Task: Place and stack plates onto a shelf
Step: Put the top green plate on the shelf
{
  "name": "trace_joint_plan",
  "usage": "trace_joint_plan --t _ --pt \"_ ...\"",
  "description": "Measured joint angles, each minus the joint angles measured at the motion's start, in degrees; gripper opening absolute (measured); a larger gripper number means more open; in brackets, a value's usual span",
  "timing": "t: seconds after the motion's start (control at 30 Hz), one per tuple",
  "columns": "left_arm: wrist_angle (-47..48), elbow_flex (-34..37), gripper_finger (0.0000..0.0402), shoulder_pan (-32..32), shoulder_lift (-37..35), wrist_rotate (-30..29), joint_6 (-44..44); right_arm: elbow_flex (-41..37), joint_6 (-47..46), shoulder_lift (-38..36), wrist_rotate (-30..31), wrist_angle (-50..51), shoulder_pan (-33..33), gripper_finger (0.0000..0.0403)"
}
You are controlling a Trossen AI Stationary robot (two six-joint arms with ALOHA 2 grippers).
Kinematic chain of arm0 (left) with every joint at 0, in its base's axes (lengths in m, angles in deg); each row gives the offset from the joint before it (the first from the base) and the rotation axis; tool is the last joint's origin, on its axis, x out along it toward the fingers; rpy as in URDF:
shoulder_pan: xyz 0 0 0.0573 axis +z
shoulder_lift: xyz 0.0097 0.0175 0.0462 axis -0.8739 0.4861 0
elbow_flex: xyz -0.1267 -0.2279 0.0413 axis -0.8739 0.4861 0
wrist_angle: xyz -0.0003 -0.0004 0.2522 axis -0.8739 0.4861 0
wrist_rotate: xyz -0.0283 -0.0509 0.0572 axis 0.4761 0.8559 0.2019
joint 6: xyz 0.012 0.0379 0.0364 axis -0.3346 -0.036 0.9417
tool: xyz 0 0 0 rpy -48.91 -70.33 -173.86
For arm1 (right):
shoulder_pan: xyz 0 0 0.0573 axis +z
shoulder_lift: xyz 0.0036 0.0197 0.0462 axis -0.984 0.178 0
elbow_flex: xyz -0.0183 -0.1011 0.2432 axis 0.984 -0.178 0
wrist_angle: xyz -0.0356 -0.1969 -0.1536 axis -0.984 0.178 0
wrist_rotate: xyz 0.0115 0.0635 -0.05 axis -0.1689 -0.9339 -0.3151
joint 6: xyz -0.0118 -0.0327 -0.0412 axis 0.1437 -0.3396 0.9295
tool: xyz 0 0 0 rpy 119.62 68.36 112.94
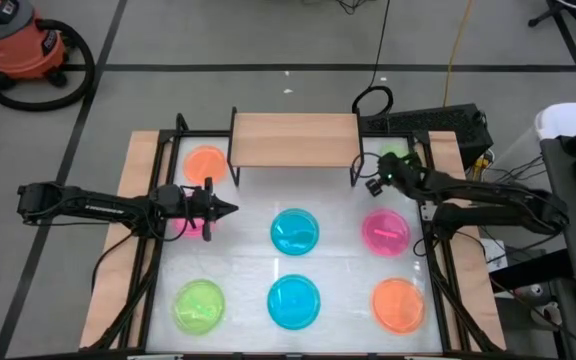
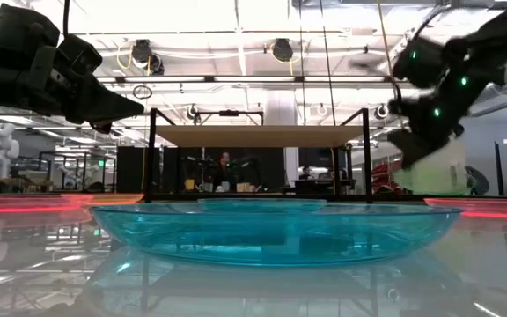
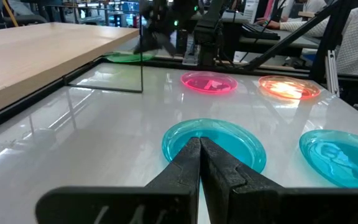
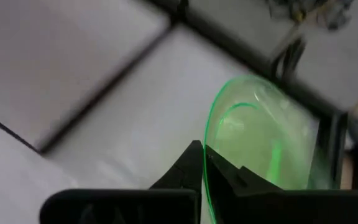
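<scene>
Left gripper [image 3: 199, 146] hung with jaws closed over the white worktop [image 3: 104, 118].

Just past its tips lay a blue plate [image 3: 235, 140], a second blue plate [image 3: 340, 155] beside it. Farther off sat a pink plate [image 3: 209, 82], an orange plate [image 3: 289, 87] and a green plate [image 3: 128, 57]. The shelf's wooden board [image 3: 30, 53] ran alongside.

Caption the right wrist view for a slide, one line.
Right pincer shut on the rim of a tilted green plate, lifted above the white table.
</scene>
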Motion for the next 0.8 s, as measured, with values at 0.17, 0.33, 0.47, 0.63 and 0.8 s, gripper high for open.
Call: trace_joint_plan --t 0.17,0.33,0.47,0.63,0.8 --pt "-0.01 0.01 0.0012 0.0 0.0 0.0 0.01 4.33 4.21 -4.74 5.87 0.07 1.57 0.0" --pt "0.0 0.0 0.0012 0.0 0.02 0.0 0.01 9.43 10.53 -6.45 7.34 -3.54 3.0 0.0" --pt "-0.01 0.02 0.0012 0.0 0.01 0.0 0.01 13.48 18.47 -5.28 5.54 -10.37 5.39 0.0" --pt "0.0 0.01 0.0012 -0.01 0.01 0.0 0.01 18.46 26.25 -0.99 1.01 -18.32 9.5 0.0" --pt "-0.01 0.01 0.0012 0.0 0.01 0.0 0.01 21.6 30.34 5.37 -5.06 -19.19 13.35 0.0"
